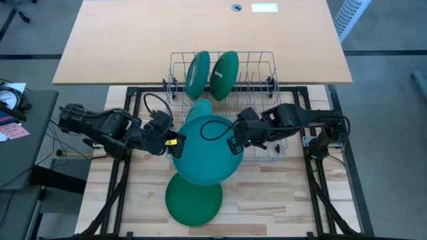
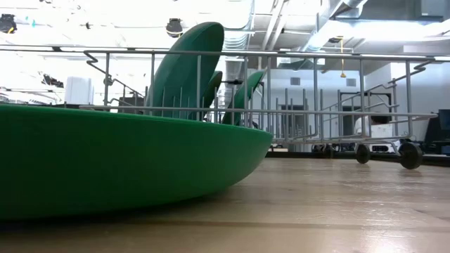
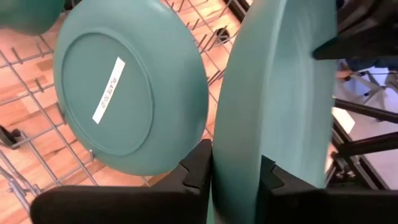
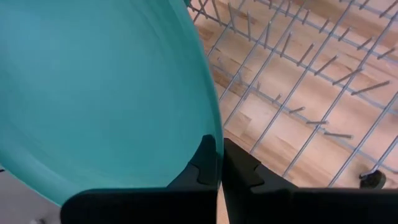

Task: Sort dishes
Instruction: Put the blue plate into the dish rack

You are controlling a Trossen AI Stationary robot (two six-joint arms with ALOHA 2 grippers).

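Observation:
A large teal plate (image 1: 203, 150) is between my two grippers over the near part of the wire rack (image 1: 267, 63). My left gripper (image 1: 175, 142) is part open around its left rim and my right gripper (image 1: 235, 143) is shut on its right rim. A smaller teal plate (image 3: 124, 93) with a white label stands on edge between the rack's wires, partly hidden in the high view (image 1: 200, 108). Two green plates (image 1: 198, 75) (image 1: 225, 75) stand on edge in the rack's far part. A dark green plate (image 1: 193, 199) lies flat on the table near the front edge and fills the lower left of the low view (image 2: 105, 161). My left gripper has the large teal plate's left rim (image 3: 239, 149) between its two fingers (image 3: 200, 168), one on each face. It comes in angled down from the table's left. The plate is lifted clear of the table. My right gripper pinches the plate's right rim (image 4: 214, 134) between its two fingers (image 4: 239, 168). It comes in pointing steeply down from the table's right side. The plate's hollow face (image 4: 106, 87) spreads out ahead of the fingers.
The rack's upright wires (image 4: 298, 74) stand under and beside my right gripper, with free slots in the rack's right half (image 1: 257, 73). The rack rests on small wheels (image 2: 410, 154). A bare tabletop (image 1: 133, 40) lies beyond the rack.

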